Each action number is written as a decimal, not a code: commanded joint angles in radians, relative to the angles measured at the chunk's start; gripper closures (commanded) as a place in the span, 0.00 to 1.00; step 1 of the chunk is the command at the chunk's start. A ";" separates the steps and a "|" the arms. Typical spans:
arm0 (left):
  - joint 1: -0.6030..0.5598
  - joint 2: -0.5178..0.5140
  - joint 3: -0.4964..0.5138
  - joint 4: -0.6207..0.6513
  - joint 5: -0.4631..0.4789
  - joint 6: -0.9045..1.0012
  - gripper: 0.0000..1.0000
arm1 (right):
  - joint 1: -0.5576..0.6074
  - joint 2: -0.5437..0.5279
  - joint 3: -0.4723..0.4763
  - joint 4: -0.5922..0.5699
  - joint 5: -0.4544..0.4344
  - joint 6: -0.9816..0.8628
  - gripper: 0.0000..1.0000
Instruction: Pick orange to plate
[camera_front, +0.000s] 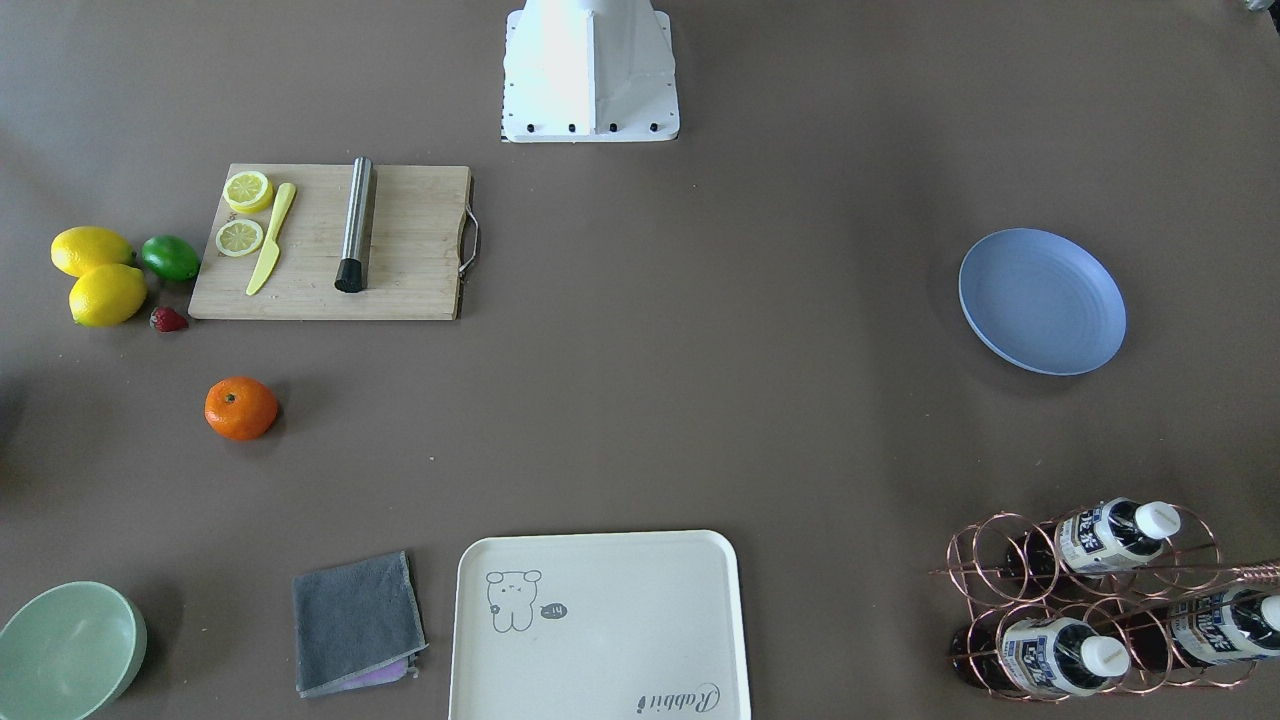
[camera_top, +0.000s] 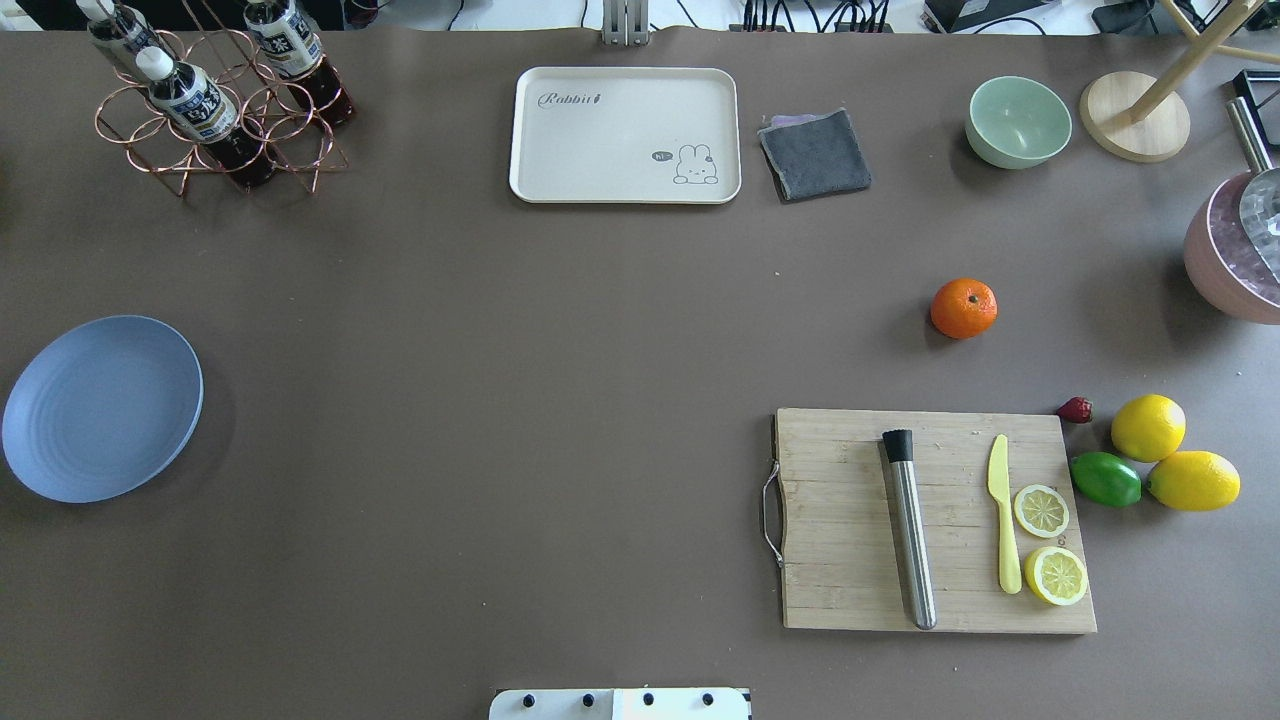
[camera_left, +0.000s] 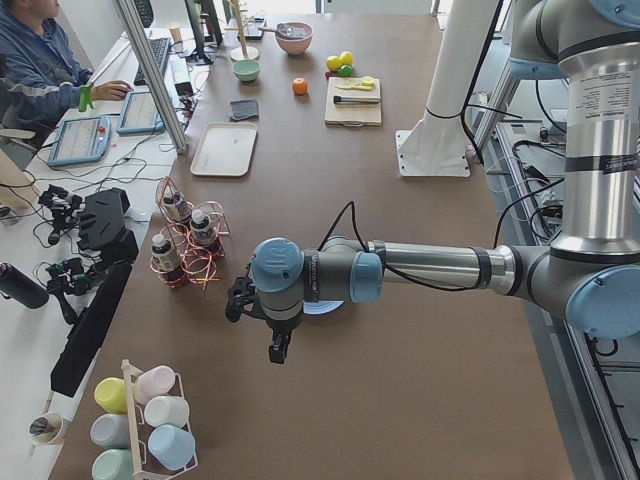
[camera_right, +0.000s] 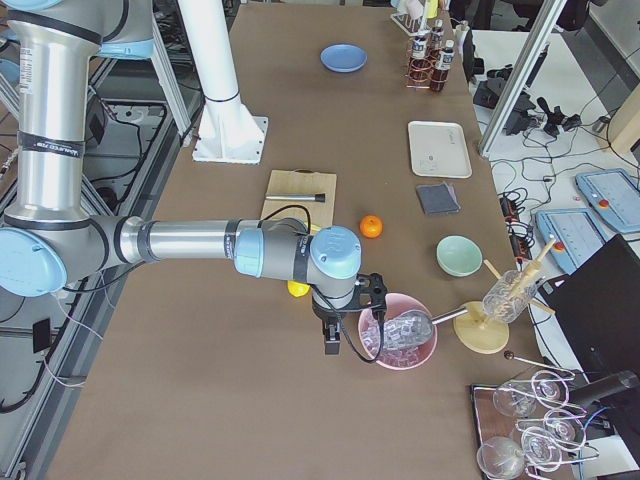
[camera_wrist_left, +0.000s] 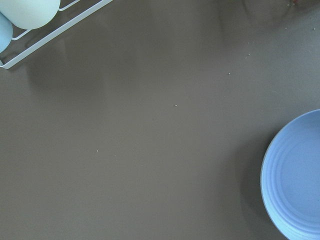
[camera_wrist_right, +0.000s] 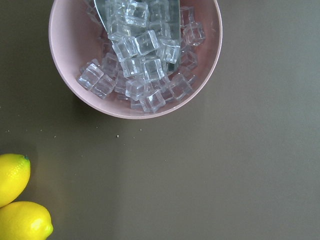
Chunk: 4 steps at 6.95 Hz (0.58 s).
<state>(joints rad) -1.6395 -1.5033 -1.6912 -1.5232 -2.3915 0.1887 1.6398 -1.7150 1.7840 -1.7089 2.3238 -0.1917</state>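
Observation:
The orange (camera_front: 241, 408) sits alone on the brown table, a little in front of the cutting board; it also shows as the orange (camera_top: 964, 308) on the overhead view's right. The pale blue plate (camera_front: 1042, 301) lies bare at the opposite end, the plate (camera_top: 100, 408) at the overhead view's left edge. My left gripper (camera_left: 278, 350) hangs above the table beside the plate (camera_wrist_left: 295, 180). My right gripper (camera_right: 331, 345) hovers next to the pink ice bowl, well short of the orange (camera_right: 371, 227). These side views do not let me tell whether either gripper is open or shut.
A wooden cutting board (camera_top: 935, 520) carries a steel rod, a yellow knife and lemon slices. Two lemons (camera_top: 1148, 427), a lime and a strawberry lie beside it. A cream tray (camera_top: 625, 135), grey cloth, green bowl (camera_top: 1018, 121), bottle rack (camera_top: 215, 95) and pink ice bowl (camera_wrist_right: 135, 55) line the far side.

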 joint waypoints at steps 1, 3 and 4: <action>0.000 0.008 -0.008 0.000 0.002 0.000 0.02 | 0.000 0.000 0.000 0.000 0.000 0.001 0.00; 0.000 0.008 -0.011 0.000 0.000 0.002 0.02 | 0.000 0.000 0.000 0.000 -0.001 0.001 0.00; 0.001 0.009 -0.021 0.002 0.002 0.002 0.02 | 0.000 0.000 0.000 0.000 -0.001 0.000 0.00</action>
<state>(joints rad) -1.6396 -1.4955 -1.7038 -1.5229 -2.3906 0.1900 1.6398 -1.7150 1.7840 -1.7088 2.3230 -0.1906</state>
